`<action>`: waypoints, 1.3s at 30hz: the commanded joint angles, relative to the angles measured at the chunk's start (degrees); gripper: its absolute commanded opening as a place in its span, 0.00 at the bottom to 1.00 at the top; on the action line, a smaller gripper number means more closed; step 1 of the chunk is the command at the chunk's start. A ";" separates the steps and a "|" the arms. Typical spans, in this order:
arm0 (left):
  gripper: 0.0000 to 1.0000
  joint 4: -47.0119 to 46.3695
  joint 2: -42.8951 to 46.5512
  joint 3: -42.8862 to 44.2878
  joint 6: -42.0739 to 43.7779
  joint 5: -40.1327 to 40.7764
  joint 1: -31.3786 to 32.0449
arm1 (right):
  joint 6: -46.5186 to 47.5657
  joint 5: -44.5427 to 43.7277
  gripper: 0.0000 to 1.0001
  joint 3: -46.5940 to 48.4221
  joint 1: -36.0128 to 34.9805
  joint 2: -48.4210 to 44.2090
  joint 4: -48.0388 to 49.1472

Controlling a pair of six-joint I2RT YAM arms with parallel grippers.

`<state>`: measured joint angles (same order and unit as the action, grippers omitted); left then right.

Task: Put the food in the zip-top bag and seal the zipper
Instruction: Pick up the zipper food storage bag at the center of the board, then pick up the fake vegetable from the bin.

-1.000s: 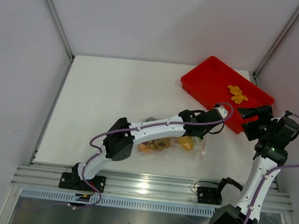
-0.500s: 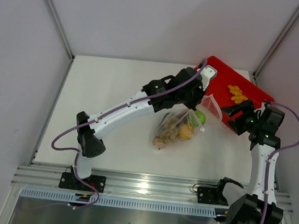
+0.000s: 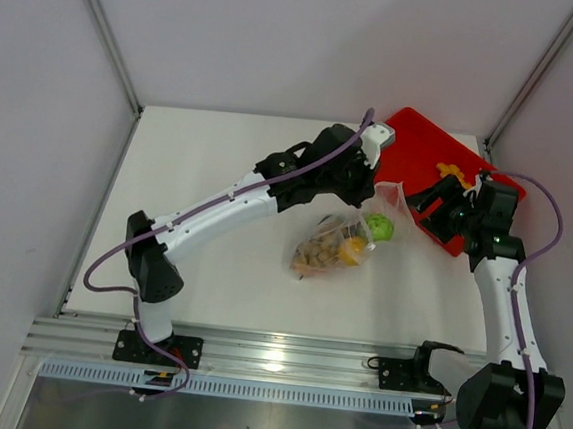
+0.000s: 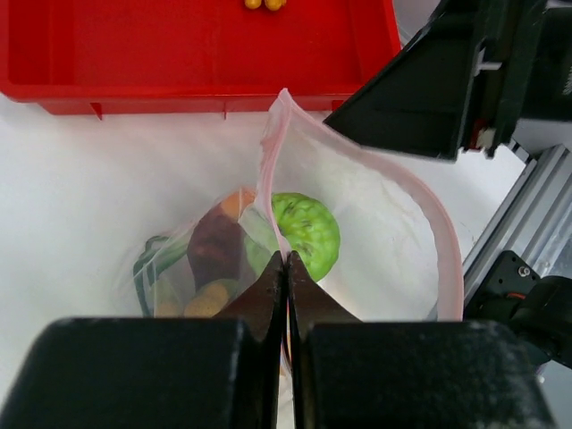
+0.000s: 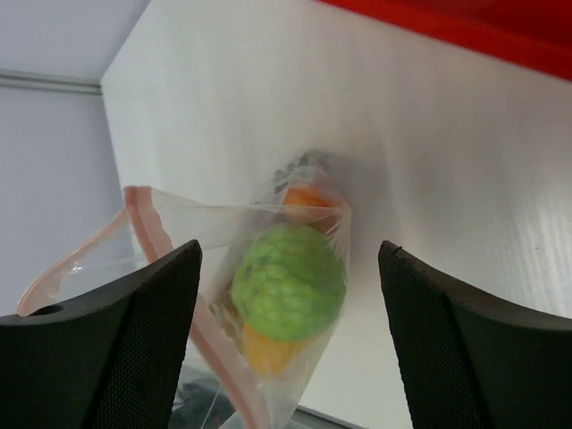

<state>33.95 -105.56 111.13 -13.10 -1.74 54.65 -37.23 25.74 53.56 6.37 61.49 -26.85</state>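
The clear zip-top bag [image 3: 336, 247] hangs tilted over the table with its mouth up and open. It holds a green piece [image 3: 380, 226], orange and yellow pieces and a dark purple-red piece [image 4: 214, 250]. My left gripper [image 3: 377, 189] is shut on the bag's mouth edge [image 4: 286, 261]. The pinkish-red zipper [image 4: 444, 239] loops open. My right gripper [image 3: 431, 204] is open and empty just right of the mouth. In the right wrist view, the bag [image 5: 289, 281] lies between its fingers [image 5: 134, 344]. Orange lumpy pieces [image 3: 451, 172] lie in the tray.
The red tray [image 3: 413, 150] stands at the back right, right behind the bag's mouth and under the right gripper. The aluminium rail [image 3: 284, 355] runs along the near table edge. White walls enclose the table on the left and back.
The left gripper has lifted the bag's mouth off the table and carried it back towards the tray. The right gripper has moved left and back, close to the open mouth.
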 commanded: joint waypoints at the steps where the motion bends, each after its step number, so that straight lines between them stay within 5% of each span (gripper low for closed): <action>1: 0.01 -5.38 5.44 -2.14 -2.09 -3.00 -2.88 | 3.39 -7.44 0.82 8.19 -0.04 2.30 -0.47; 17: 0.01 -8.63 11.07 -11.11 -3.77 -5.73 -9.83 | 2.70 -19.31 0.95 27.98 10.33 34.46 5.05; 26: 0.00 -10.75 11.69 -13.48 -4.56 -8.81 -12.46 | -0.38 -31.71 0.88 39.15 9.71 50.63 3.57; 39: 0.01 -11.72 13.01 -14.98 -4.65 -10.39 -13.34 | 1.64 -32.76 0.85 50.06 8.48 64.72 -1.28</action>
<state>24.91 -95.85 96.36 -17.10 -10.83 41.82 -36.34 -4.34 100.64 15.86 125.54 -26.87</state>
